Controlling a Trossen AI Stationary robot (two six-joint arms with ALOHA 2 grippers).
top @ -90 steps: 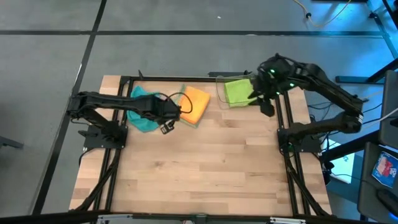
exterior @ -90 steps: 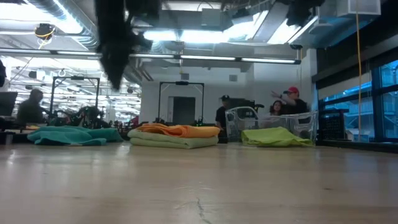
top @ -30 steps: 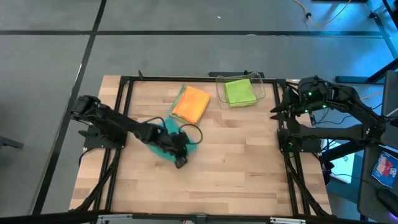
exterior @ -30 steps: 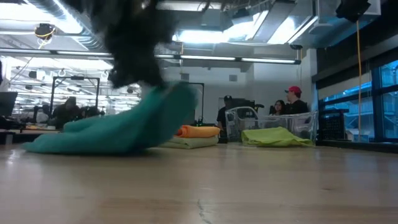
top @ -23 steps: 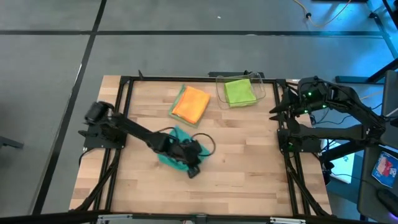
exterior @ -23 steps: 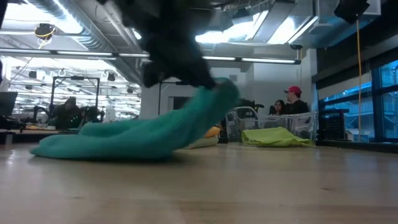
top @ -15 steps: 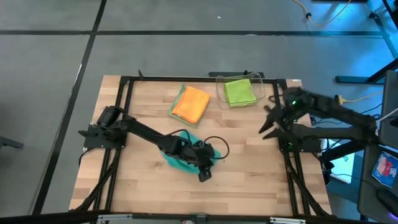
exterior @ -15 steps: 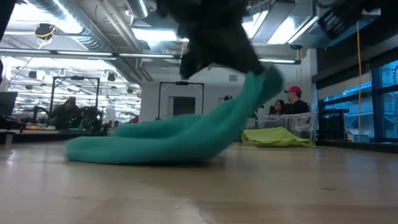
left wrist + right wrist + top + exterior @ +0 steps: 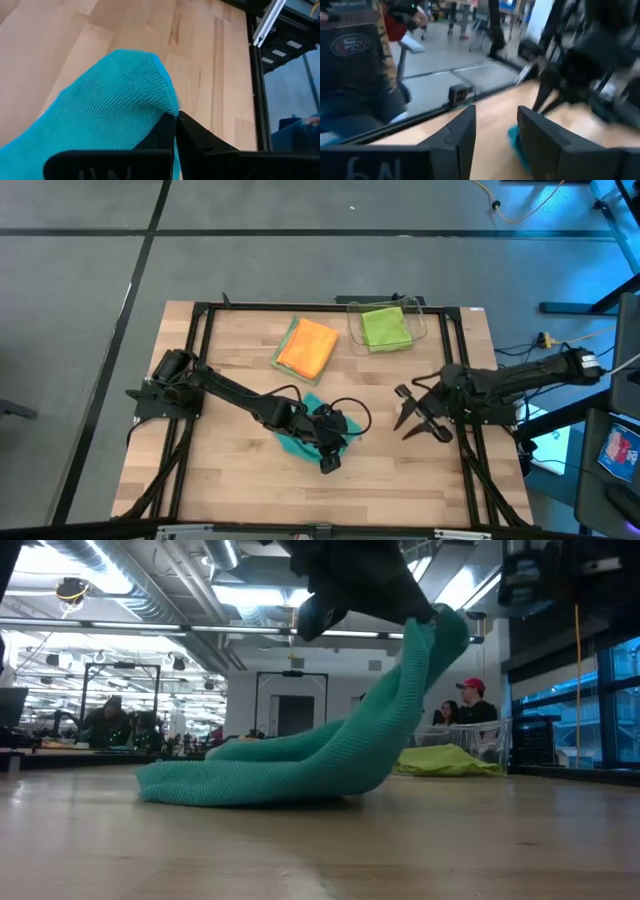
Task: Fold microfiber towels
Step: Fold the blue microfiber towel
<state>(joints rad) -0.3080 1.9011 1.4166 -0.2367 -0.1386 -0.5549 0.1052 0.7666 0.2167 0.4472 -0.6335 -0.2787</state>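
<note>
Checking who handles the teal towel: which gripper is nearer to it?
Left. The left gripper is pinching the teal towel at mid-table; the right gripper hangs open, apart, toward the right edge.

The wooden table [image 9: 400, 470] stood on a grey floor [image 9: 300, 260]. Behind it, ceiling lights [image 9: 240, 595], windows [image 9: 590, 700] and seated people [image 9: 470, 705] were visible.

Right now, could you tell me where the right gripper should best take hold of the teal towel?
Probably at the raised part of the teal towel, right beside the left gripper's hold, coming in level from the right gripper's side; the left gripper already pinches the raised corner.
</note>
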